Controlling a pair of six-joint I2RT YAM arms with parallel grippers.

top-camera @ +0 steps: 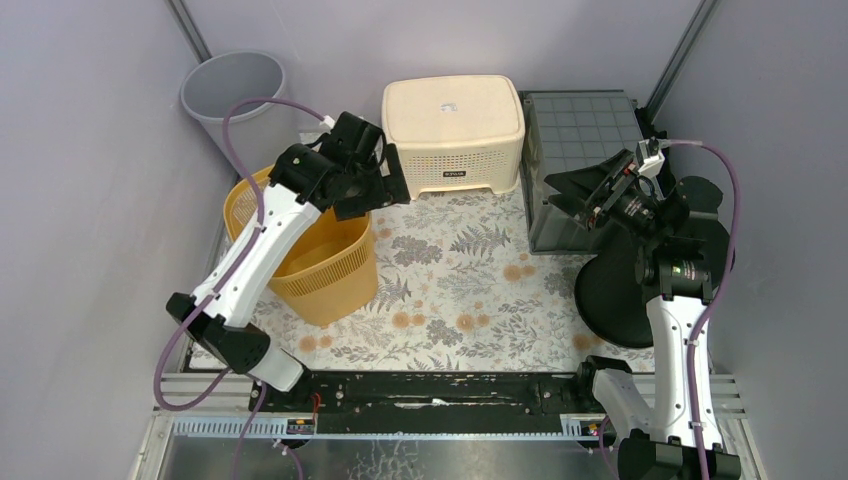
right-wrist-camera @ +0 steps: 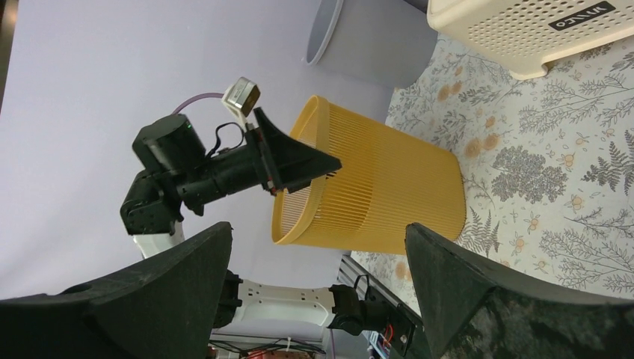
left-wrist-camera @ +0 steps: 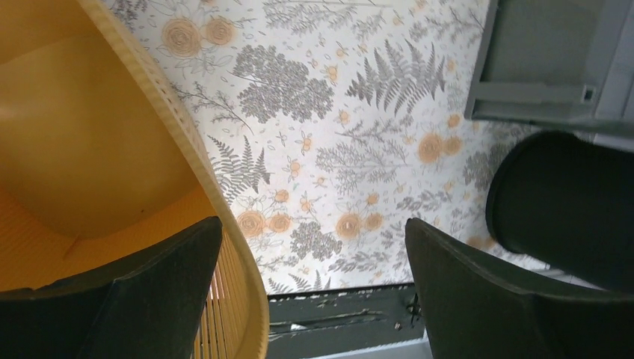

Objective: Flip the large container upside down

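Yellow basket (top-camera: 335,270) at 9 o'clock on mat (top-camera: 460,290), upright, mouth up, not yet turned. Left gripper (left-wrist-camera: 312,228) fingers spread over rim, grasping nothing. Right gripper (right-wrist-camera: 318,232) released, at 3 o'clock. Advise: clamp rim deep, tip toward 3 o'clock

Pretty bright, soft light is spread evenly over everything. Only faint shadows are thrown beside the yellow basket (top-camera: 335,275). The dark fingers (left-wrist-camera: 134,307) at the bottom of both wrist views are rendered blurry.
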